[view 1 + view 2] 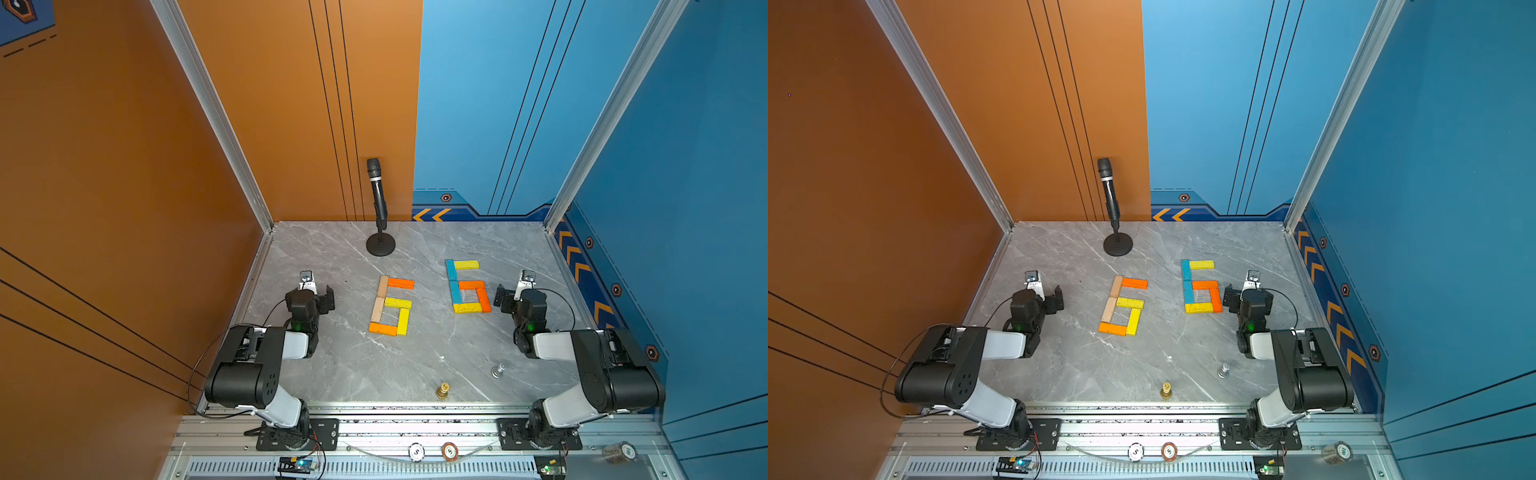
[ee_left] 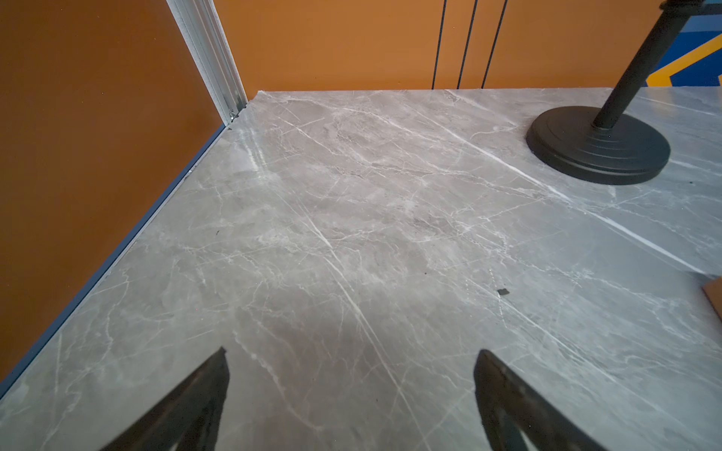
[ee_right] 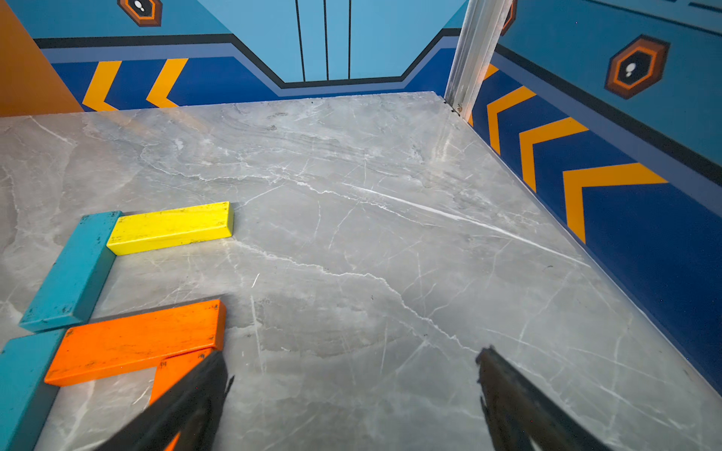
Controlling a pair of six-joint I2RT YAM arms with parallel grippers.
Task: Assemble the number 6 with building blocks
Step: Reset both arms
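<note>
Twelve blocks lie flat on the grey marble tabletop. They form two figures of 6, side by side and apart from each other, about midway between the near and far edges.

The left six has a tan spine of two blocks end to end. Its top and bottom strokes are orange, and its middle stroke and the side of its loop are yellow. The right six sits slightly nearer the far edge. Its spine is blue, its top and bottom strokes are yellow, and its middle stroke and loop side are orange. In each figure the neighbouring blocks meet or nearly meet, and each loop looks closed in both top views.

The left end effector hangs low near the left edge. Its jaws are spread wide with only bare marble between them, and it stands apart from the left six.

The right end effector hangs low near the right edge, also spread wide and holding nothing. One finger is just beside the orange loop side of the right six and covers part of it in the right wrist view. It does not touch the block.

A mic on a round stand rises at the far edge, beyond the left six. A gold piece stands close to the near edge, and a silver piece lies nearer the right arm.
</note>
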